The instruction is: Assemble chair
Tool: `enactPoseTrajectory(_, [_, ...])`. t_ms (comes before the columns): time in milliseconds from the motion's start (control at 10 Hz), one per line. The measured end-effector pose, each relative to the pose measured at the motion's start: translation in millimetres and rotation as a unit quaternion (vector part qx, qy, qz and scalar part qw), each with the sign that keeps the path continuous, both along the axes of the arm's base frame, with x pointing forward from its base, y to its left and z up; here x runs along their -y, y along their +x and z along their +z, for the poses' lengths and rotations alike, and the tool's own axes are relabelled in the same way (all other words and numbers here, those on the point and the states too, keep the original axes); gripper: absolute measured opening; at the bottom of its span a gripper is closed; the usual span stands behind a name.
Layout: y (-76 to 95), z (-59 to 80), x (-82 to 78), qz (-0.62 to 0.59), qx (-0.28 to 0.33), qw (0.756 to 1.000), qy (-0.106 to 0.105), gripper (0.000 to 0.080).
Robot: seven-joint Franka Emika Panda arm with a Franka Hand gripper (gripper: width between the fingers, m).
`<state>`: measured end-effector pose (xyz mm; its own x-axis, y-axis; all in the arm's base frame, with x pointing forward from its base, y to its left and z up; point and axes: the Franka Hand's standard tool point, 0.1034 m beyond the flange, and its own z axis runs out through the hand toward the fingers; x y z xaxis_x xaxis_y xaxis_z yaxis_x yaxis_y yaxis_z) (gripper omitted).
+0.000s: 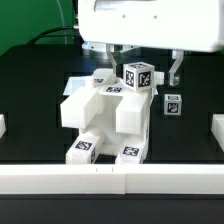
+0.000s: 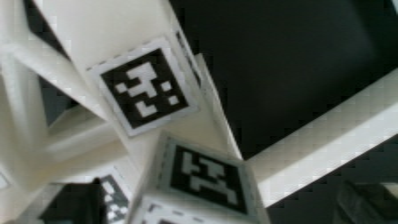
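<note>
Nearest the exterior camera runs a long, low white plastic rail (image 1: 110, 181) along the front edge of the matte black table (image 1: 35, 90). Behind it, directly below the tool, stands the chair (image 1: 105, 115): a partly joined body of matte white blocky plastic pieces, with square black-and-white tags on its front feet. At the top of that body, between the two dark fingers of the large glossy white gripper (image 1: 147, 72), stands a small white tagged cube (image 1: 140, 75), upright, two tagged sides facing the camera. The jaws stand wide apart. The finger (image 1: 175, 68) on the exterior view's right is clear of the cube, with black table showing between them, so nothing is gripped. Just below that same finger, beside the chair, a second small white cube (image 1: 173, 102) with a tag rests on the table. Behind the opposite finger another tagged white piece (image 1: 101, 74) shows, partly hidden. From the wrist camera, white chair faces fill the left part of the picture at very close range, carrying one black-and-white square tag (image 2: 143, 86) and another tag (image 2: 205, 178) on a neighbouring face.
</note>
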<state>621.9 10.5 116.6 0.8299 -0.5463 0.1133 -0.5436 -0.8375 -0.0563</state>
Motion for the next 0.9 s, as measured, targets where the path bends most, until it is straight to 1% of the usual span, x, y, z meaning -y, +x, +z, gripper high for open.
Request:
enactPoseTrajectory(200, [0.3,0.4,2.1,0.089,0.000,0.996,-0.012,0.0649])
enactPoseTrajectory(400, [0.2,0.3,3.1,0.165,-0.002,0.986,-0.023,0.0649])
enactPoseTrajectory(600, [0.2,0.3,2.0,0.216,-0.003,0.976,-0.030,0.0649])
enactPoseTrajectory(800, [0.2,0.2,2.9,0.277,-0.006,0.960,-0.041,0.0649])
enactPoseTrajectory(900, [0.1,0.1,4.0,0.316,-0.007,0.947,-0.047,0.0649])
